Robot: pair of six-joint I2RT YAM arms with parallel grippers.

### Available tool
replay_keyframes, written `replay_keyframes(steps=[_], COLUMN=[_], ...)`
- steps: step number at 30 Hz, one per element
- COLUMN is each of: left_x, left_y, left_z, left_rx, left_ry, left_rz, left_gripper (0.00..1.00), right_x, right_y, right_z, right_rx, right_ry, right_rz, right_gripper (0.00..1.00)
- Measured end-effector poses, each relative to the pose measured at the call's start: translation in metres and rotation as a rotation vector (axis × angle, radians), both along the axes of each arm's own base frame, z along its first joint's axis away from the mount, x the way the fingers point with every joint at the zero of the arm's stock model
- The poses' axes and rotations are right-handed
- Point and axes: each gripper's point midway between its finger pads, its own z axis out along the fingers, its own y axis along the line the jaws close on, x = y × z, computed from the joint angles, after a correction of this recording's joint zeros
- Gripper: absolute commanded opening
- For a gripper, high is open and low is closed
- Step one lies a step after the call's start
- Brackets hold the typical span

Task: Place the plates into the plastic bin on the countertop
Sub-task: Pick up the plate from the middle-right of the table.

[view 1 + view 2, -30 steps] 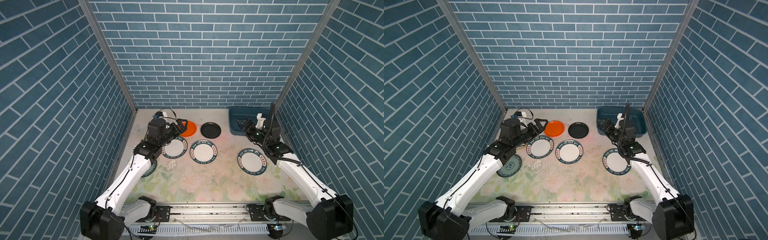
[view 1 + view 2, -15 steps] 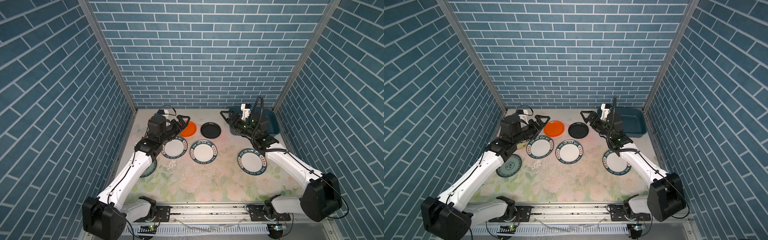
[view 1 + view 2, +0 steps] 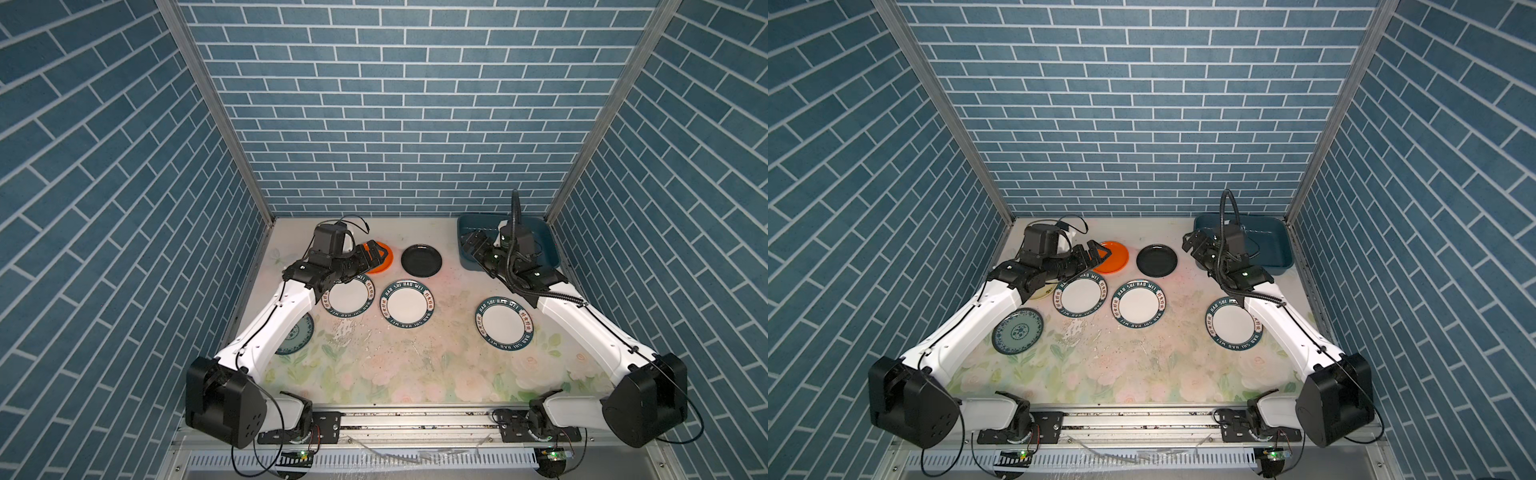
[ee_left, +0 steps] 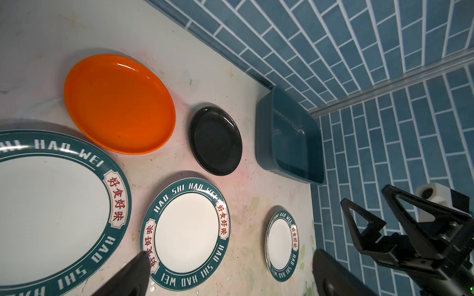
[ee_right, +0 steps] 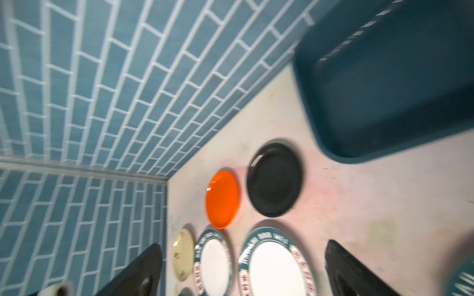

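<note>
1. Nearest the rail, a celadon plate [image 3: 1018,331] and a right lettered plate [image 3: 504,321] lie flat on the floral surface [image 3: 415,365].
2. Farther back, the middle lettered plate [image 3: 407,304] and the left lettered plate [image 3: 348,297] sit just beside each other.
3. The left end effector [image 3: 376,253], jaws wide and empty, hovers over the orange plate [image 3: 1115,257]; the black plate [image 3: 421,259] lies near it.
4. The right end effector [image 3: 471,243], spread and empty, hangs at the left edge of the teal plastic bin [image 3: 540,235], which sits in the far right corner.

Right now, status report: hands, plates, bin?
Left hand open, empty, near the orange plate. Right hand open, empty, beside the plastic bin. Seven plates on the countertop, none binned. Nothing blocking.
</note>
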Motion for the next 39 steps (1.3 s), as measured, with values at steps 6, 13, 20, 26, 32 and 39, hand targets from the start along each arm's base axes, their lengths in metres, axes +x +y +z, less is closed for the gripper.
replay_keyframes(steps=[6, 13, 20, 26, 32, 39], left_x=[0.009, 0.027, 0.033, 0.023, 0.020, 0.023], left_y=[-0.039, -0.104, -0.172, -0.203, -0.206, -0.211], left_z=[-0.032, -0.014, -0.010, -0.032, -0.033, -0.027], left_rx=[-0.043, -0.133, -0.225, -0.258, -0.270, -0.281], left_ry=[0.040, -0.014, -0.026, 0.040, 0.053, 0.058], left_rz=[-0.183, -0.395, -0.588, -0.668, -0.680, -0.675], left_gripper=[1.00, 1.00, 1.00, 1.00, 1.00, 1.00], right_x=[-0.041, -0.082, -0.113, -0.137, -0.151, -0.158], right_y=[-0.068, -0.106, -0.139, -0.155, -0.172, -0.163], right_z=[-0.075, -0.095, -0.108, -0.147, -0.165, -0.190], right_rx=[-0.096, -0.079, -0.006, 0.081, 0.211, 0.336], right_ry=[0.188, 0.214, 0.230, 0.358, 0.388, 0.443], right_rz=[-0.146, -0.222, -0.307, -0.361, -0.431, -0.393], right_gripper=[0.96, 0.98, 0.98, 0.97, 0.93, 0.90])
